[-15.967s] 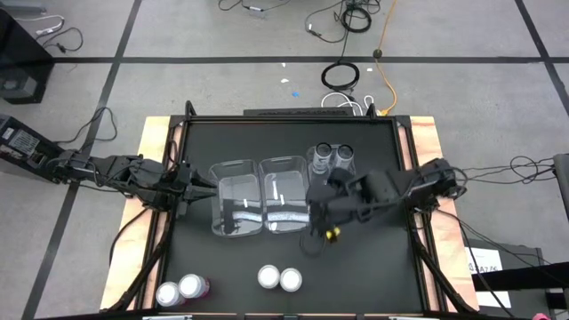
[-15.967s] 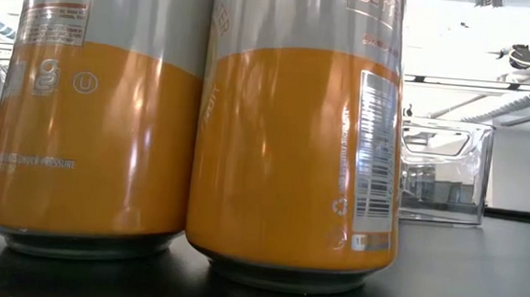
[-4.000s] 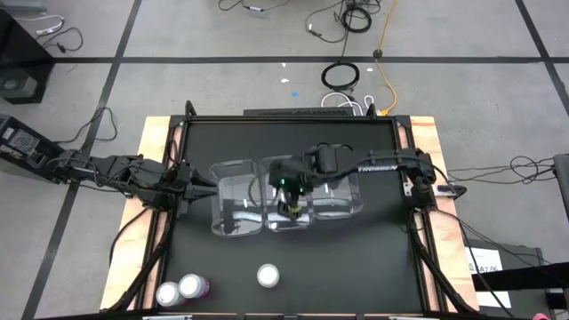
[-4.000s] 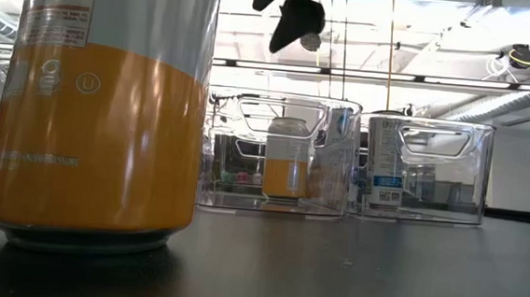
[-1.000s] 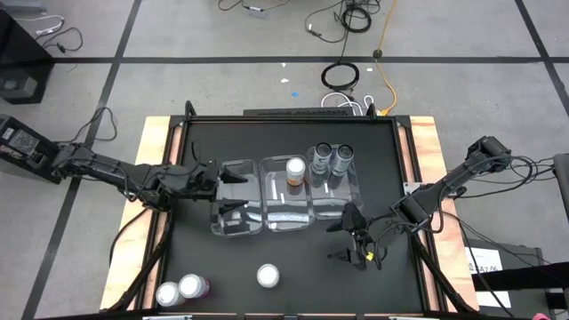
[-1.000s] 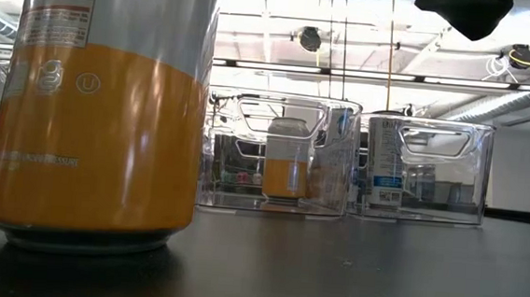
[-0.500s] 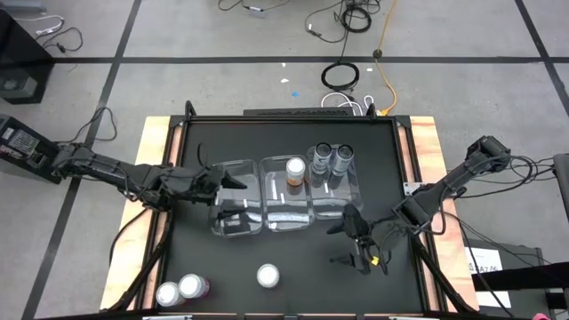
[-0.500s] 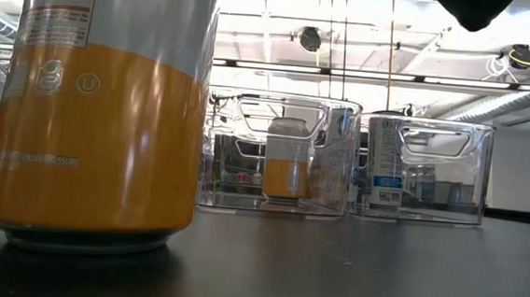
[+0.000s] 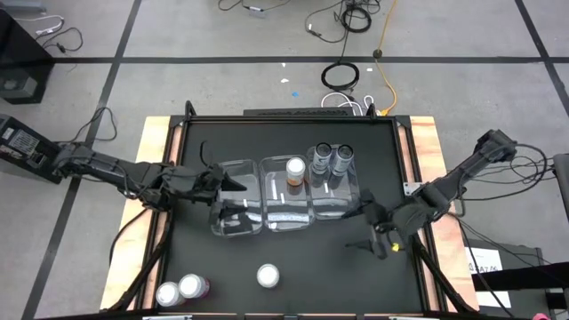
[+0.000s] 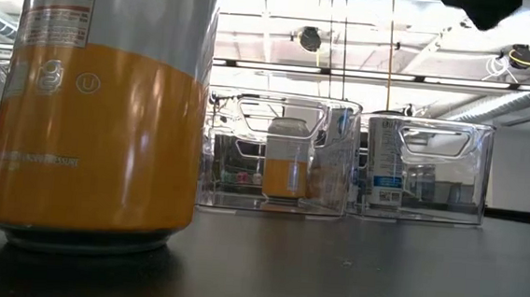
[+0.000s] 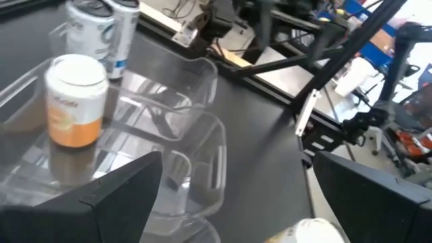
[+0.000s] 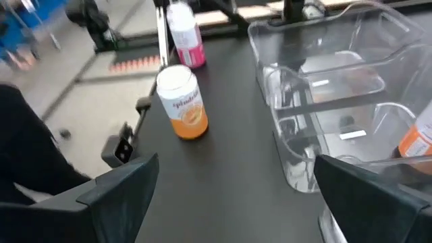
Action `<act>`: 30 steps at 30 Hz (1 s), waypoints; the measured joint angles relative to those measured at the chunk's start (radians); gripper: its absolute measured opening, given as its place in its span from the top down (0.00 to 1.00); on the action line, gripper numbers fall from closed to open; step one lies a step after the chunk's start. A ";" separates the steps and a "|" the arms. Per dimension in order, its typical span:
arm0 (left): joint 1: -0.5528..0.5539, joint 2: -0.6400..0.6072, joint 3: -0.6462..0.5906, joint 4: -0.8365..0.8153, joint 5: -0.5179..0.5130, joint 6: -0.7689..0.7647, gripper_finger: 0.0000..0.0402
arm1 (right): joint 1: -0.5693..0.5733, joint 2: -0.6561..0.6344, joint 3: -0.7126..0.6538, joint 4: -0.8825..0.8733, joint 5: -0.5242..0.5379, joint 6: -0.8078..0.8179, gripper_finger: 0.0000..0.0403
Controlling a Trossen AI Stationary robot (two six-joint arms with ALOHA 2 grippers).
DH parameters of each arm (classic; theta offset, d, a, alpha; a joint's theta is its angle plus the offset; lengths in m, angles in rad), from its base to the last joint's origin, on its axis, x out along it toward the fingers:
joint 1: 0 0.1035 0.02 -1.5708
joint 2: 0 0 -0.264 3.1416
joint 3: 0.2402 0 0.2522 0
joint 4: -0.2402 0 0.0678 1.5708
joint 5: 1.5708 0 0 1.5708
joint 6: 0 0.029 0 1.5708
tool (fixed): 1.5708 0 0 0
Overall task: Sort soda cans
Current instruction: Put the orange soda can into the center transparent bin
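Three clear bins stand side by side mid-table. The middle bin [image 9: 283, 209] holds one upright orange soda can [image 9: 295, 171] [image 11: 75, 101]. The right bin [image 9: 336, 200] holds two grey cans [image 9: 332, 156]. A second orange can [image 9: 267, 276] [image 12: 182, 101] stands loose near the front edge, filling the low view's left [image 10: 99, 109]. Two pink cans [image 9: 180, 290] stand at the front left. My left gripper [image 9: 220, 169] hovers open over the left bin's [image 9: 233, 213] middle. My right gripper [image 9: 363, 224] hovers open just right of the bins. Neither has anything between its fingers.
The black tabletop [image 9: 373, 142] is edged by a wooden frame [image 9: 427, 133]. Cables lie on the floor behind the table. Bare tabletop lies between the bins and the loose orange can, and at the front right.
My right gripper has drawn back from the table's middle toward its right edge, still open, and has turned a lot. My left gripper has rolled where it hovers over the left bin. One orange can has moved from the front into the middle bin; the other cans and the bins have not moved.
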 joint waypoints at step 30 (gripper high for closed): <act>-0.182 0.585 0.612 -0.497 0.071 -0.157 0.01 | 0.000 -0.638 -0.220 -0.385 0.095 -0.085 0.03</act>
